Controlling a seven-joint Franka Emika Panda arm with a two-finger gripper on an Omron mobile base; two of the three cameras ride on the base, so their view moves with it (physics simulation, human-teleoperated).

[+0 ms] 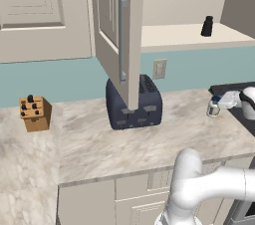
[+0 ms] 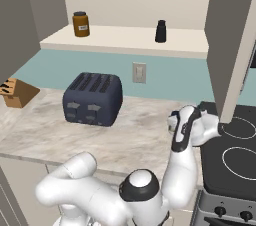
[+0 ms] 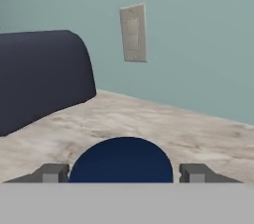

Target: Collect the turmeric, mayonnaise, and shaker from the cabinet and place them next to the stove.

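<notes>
Hand view: mayonnaise (image 3: 123, 161) between pincer (image 3: 124, 173) tips, gaps both sides.

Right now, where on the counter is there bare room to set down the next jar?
Free: marble between toaster and stove, and between knife block and toaster. Crowded: the stove's near-left edge, where the hand straddles the mayonnaise.

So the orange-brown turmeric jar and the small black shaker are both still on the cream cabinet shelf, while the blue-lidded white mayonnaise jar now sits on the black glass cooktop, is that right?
Not quite: the blue-lidded white mayonnaise jar stands on the marble counter beside the black glass cooktop, as the left base view shows. The orange-brown turmeric jar and small black shaker are on the cream cabinet shelf.
</notes>
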